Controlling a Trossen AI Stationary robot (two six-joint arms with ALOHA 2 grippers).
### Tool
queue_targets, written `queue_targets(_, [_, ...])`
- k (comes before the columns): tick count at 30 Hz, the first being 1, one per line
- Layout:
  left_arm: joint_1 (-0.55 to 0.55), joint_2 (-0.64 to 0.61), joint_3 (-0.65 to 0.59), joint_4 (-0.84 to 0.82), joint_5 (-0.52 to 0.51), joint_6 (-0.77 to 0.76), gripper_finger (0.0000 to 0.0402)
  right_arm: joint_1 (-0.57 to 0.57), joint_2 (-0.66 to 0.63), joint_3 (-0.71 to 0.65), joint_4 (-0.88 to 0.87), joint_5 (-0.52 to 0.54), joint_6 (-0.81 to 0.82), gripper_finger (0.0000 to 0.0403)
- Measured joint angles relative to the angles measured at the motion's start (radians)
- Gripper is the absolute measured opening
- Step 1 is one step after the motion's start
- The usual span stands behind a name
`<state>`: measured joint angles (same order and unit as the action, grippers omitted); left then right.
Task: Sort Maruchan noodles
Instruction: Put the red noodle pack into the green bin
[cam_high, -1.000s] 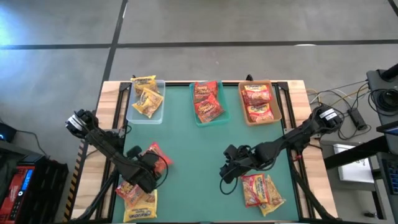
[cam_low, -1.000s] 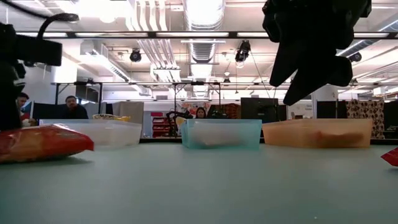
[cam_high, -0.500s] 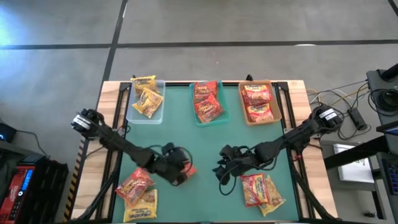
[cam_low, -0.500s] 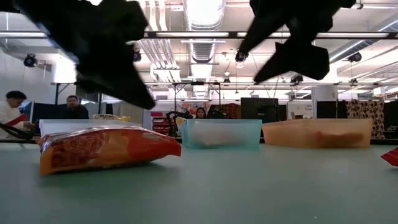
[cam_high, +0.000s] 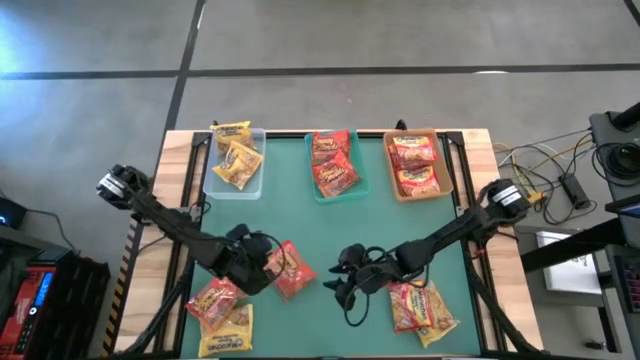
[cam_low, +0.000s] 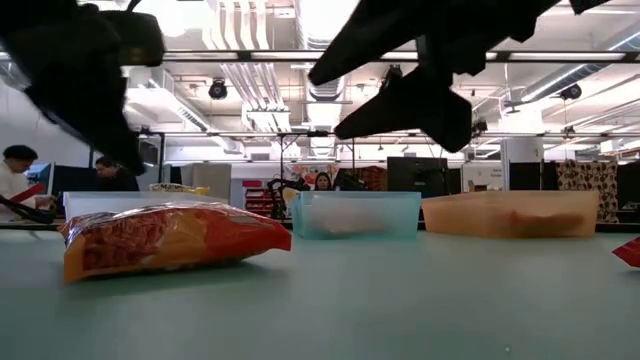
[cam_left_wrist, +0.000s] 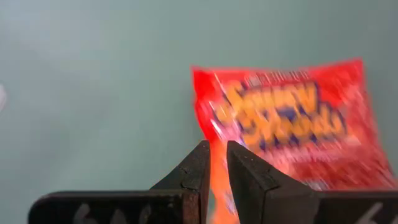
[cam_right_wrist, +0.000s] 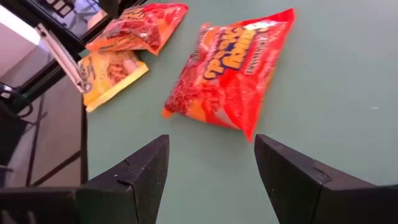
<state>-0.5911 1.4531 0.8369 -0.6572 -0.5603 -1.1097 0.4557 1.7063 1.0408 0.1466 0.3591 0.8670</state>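
Five loose packets (cam_high: 291, 269) lie on the bench (cam_high: 330, 230); three trays (cam_high: 333, 166) hold two each. Left hand (cam_high: 262, 262) closed, empty; right hand (cam_high: 343, 290) open.

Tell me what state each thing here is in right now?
Left gripper: jaws nearly shut, empty.
Right gripper: jaws open, empty.
Red packet: lying flat on the mat, free.
Clear tray: holds yellow packets.
Teal tray: holds red packets.
Tan tray: holds orange-red packets.

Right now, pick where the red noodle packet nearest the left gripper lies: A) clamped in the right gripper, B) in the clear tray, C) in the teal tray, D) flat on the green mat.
D: the red noodle packet lies flat on the green mat, free beside the left gripper, whose fingers are shut on nothing.
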Motion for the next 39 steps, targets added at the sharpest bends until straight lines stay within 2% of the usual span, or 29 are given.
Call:
queue_targets(4, [-0.031,-0.016,-0.06,0.086,0.11,-0.071,0.0038,0.0,0.052,0.028,0.001,0.0,-0.006,0.0224])
queue_targets(7, [-0.042,-0.005,-0.122,0.243,0.208,-0.079,0.0038,0.0,0.092,0.047,0.003,0.0,-0.008,0.0224])
queue_targets(9, [-0.046,0.009,-0.157,0.364,0.224,-0.069,0.0038,-0.001,0.119,0.059,0.0,0.0,-0.008,0.0224])
queue_targets(13, [-0.044,0.038,-0.204,0.529,0.189,-0.018,0.0038,-0.005,0.167,0.088,-0.004,-0.001,-0.008,0.0224])
queue_targets(23, [0.046,0.156,-0.198,0.638,0.043,0.136,0.0038,-0.021,0.154,0.11,-0.05,0.004,-0.059,0.0224])
queue_targets(28, [0.087,0.24,-0.153,0.761,0.04,0.304,0.0038,-0.04,0.139,0.112,-0.165,0.031,-0.057,0.0224])
queue_targets(31, [0.105,0.281,-0.113,0.777,0.046,0.382,0.0038,-0.051,0.131,0.112,-0.222,0.062,-0.042,0.0224])
queue_targets(39, [0.114,0.379,-0.079,0.803,0.054,0.384,0.0038,-0.085,0.098,0.113,-0.434,0.071,0.097,0.0225])
